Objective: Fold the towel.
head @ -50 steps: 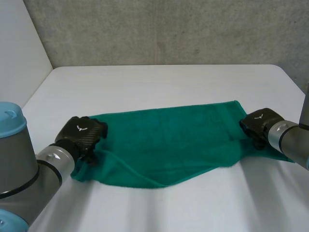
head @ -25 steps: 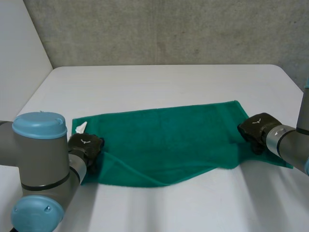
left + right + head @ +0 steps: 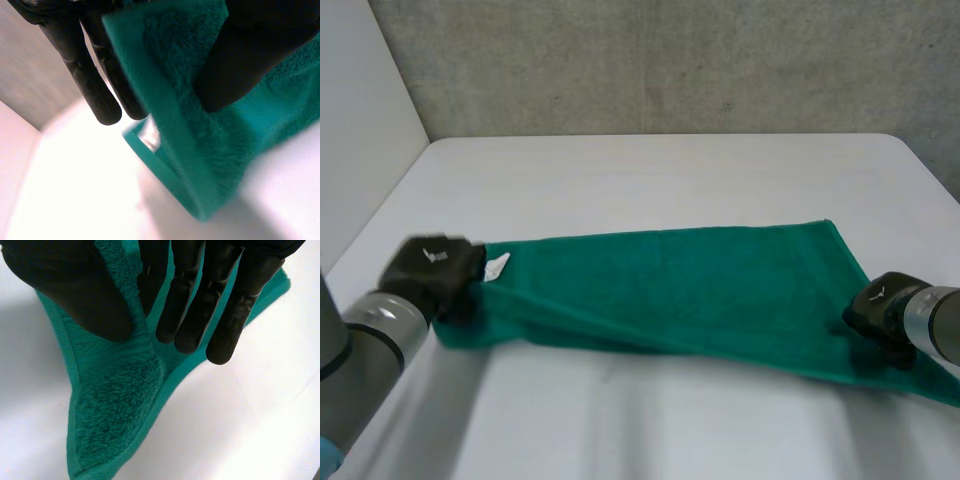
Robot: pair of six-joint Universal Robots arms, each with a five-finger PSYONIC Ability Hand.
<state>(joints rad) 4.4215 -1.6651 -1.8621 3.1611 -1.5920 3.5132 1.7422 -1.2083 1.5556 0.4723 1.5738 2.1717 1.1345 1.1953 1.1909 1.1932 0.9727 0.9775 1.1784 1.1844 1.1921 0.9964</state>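
Observation:
A green towel (image 3: 680, 290) lies stretched across the white table (image 3: 650, 180), folded over along its length, with a white label (image 3: 497, 266) near its left end. My left hand (image 3: 428, 272) is shut on the towel's near left corner. In the left wrist view the thumb (image 3: 235, 60) presses the towel (image 3: 200, 130) against the straight fingers (image 3: 102, 75). My right hand (image 3: 876, 306) holds the right end. In the right wrist view its thumb (image 3: 75, 295) and fingers (image 3: 210, 300) pinch the towel (image 3: 115, 410), whose corner hangs below them.
A grey concrete wall (image 3: 650, 60) stands behind the table, and a white wall (image 3: 360, 120) is at the left. Bare tabletop lies beyond the towel and in front of it.
My left hand has shut on the towel's left corner and pulled it leftward. My right hand has moved right and nearer with its end. The towel is now stretched out longer.

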